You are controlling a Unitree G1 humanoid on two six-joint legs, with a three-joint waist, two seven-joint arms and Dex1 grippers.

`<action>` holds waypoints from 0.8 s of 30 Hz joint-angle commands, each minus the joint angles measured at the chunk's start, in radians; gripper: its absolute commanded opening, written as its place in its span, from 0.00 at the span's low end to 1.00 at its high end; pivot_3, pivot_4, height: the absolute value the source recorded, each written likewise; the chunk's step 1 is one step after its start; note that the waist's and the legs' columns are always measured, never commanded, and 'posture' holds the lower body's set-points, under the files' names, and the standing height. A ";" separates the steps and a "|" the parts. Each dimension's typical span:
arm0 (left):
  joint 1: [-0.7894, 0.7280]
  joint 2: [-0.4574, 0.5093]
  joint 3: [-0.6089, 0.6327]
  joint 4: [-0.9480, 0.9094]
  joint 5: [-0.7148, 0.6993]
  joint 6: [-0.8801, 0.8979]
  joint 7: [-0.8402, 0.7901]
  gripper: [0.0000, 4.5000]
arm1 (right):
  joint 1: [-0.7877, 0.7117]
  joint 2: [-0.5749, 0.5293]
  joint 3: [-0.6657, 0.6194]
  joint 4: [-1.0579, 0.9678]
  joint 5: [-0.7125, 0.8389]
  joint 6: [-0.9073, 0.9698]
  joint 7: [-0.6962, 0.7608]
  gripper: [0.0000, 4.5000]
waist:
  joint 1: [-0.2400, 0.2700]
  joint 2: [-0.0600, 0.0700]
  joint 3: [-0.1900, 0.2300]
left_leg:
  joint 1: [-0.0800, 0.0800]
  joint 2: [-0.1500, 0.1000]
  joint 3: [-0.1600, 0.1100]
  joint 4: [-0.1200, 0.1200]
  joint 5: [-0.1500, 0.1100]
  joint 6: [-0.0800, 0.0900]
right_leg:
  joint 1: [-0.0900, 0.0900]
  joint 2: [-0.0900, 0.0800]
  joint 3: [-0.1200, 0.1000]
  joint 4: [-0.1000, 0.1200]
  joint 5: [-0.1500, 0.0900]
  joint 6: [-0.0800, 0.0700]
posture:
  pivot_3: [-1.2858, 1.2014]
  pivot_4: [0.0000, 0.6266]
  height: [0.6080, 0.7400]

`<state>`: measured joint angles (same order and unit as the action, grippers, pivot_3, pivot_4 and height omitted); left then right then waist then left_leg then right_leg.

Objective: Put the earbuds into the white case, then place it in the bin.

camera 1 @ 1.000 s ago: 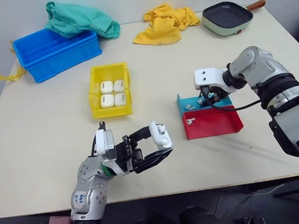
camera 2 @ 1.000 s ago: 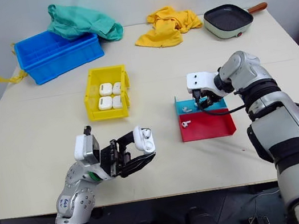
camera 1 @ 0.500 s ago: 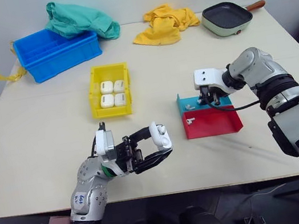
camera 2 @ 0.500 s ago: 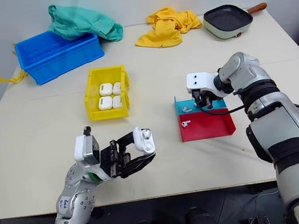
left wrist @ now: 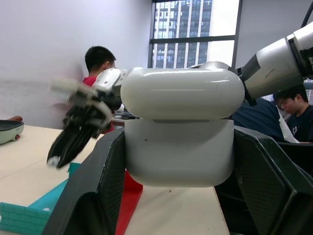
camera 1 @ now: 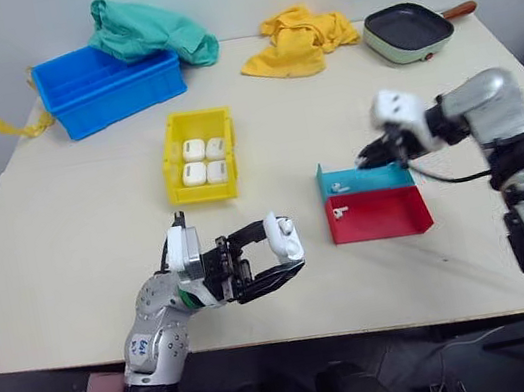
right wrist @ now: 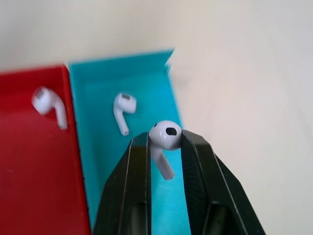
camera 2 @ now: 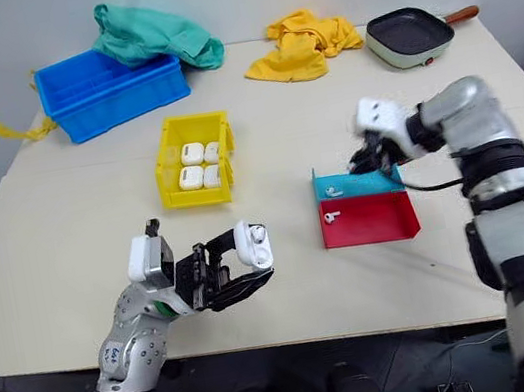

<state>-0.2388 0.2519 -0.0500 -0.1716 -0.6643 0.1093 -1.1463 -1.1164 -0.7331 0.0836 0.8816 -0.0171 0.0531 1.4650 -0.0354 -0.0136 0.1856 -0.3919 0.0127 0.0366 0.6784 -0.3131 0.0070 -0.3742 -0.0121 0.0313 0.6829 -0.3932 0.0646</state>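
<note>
You're seeing the right gripper (left wrist: 73,139) smearing into blur above the tray (left wrist: 29,215).

My head cameras look down and forward over the pale wooden worktop (camera 1: 91,206), both covering most of it. My left wrist camera faces level, close behind its claw (left wrist: 176,161); the right one looks down, near the teal-and-red plastic tray (right wrist: 93,147), shared with the head views.

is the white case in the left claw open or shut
Open: the white case, clamped in the left claw, has its lid tipped back and an earbud standing in its mouth.
</note>
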 commanded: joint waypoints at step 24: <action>-0.248 -0.140 -0.034 0.211 0.021 -0.029 -0.068 0.62 | 0.742 0.181 -0.377 -1.461 1.390 0.944 -0.815 0.10 | 0.007 0.000 0.000 | -0.004 0.001 0.000 0.001 -0.001 0.002 | 0.001 0.001 -0.001 -0.006 0.000 0.000 | 0.52 0.24 1.00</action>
<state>-0.4673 0.1193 -0.0848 0.0560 -0.6398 0.0920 -1.2142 -0.3774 -0.5473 -0.3012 -0.5485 1.3750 1.0343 0.6575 -0.0282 -0.0139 0.1855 -0.3956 0.0134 0.0362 0.6793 -0.3144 0.0094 -0.3733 -0.0112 0.0303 0.6771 -0.3931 0.0648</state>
